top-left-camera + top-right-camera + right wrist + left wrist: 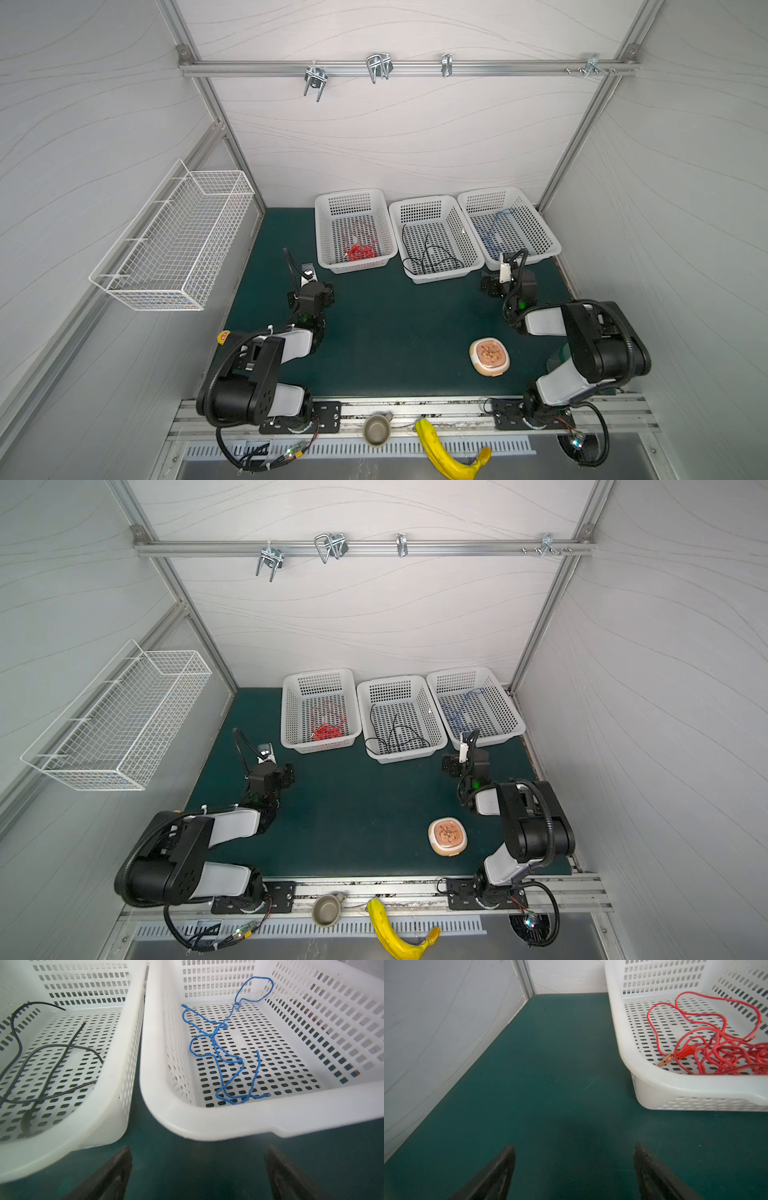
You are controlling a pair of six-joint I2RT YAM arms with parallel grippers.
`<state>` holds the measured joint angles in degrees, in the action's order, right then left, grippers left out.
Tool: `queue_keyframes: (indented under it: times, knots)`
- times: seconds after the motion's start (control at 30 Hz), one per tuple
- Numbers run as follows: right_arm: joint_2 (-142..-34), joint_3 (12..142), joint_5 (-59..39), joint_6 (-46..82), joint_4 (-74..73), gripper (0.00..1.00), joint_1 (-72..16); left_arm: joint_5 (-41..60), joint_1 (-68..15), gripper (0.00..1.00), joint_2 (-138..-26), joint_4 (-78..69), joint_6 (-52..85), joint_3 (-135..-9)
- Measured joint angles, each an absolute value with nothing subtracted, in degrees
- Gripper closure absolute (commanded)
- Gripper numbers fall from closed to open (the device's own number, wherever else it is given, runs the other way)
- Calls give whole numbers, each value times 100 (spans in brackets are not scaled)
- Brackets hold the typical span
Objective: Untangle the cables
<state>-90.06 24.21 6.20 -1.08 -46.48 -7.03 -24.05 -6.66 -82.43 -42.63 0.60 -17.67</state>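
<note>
Worktop [550, 1064]: flat, matte dark-green mat with faint scratches, closed in by pale panelled walls.
Baskets: three white rectangular plastic baskets with slotted walls and floors and smooth rounded rims stand in a row at the far edge; they are the left basket [328, 232], the middle basket [415, 200] and the right basket [490, 190].
Red cables [724, 1051]: thin and glossy, lying in the left basket as wide loose loops that run into a dense knot near its front wall.
Clip [666, 1059]: small, copper-coloured and toothed, on a red sleeve, lying on the basket floor near the front corner.
Black cables [69, 1045]: smooth thin strands in long open curves that cross one another on the floor of the middle basket.
Blue cables [241, 1060]: thin, stiff and kinked, with one loop standing up against the back wall of the right basket.
Left hand [574, 1147]: dark tapered fingers spread wide with nothing between them, over bare mat beside the left basket's near corner.
Right hand [198, 1148]: fingers spread wide and empty, in front of the gap between the middle and right baskets.
</note>
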Motion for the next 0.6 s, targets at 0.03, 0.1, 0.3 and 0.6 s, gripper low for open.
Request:
queue_keyframes:
  times: [0.03, 0.1, 0.3, 0.6]
  knots:
    - [-9006, 2438, 589, -104, -4637, 1, -690, -2303, -600, 13, -8449, -4445, 45, -1809]
    - [-9006, 2462, 517, -93, -4613, 1, -657, -2121, -401, 11, -8796, -4790, 73, -1855]
    - [-9006, 2493, 370, -84, -4512, 1, -596, -2080, -213, 1, -8899, -4884, 237, -2056]
    - [-9006, 2523, 255, -69, -4451, 1, -567, -2080, -196, 0, -8899, -4871, 322, -2228]
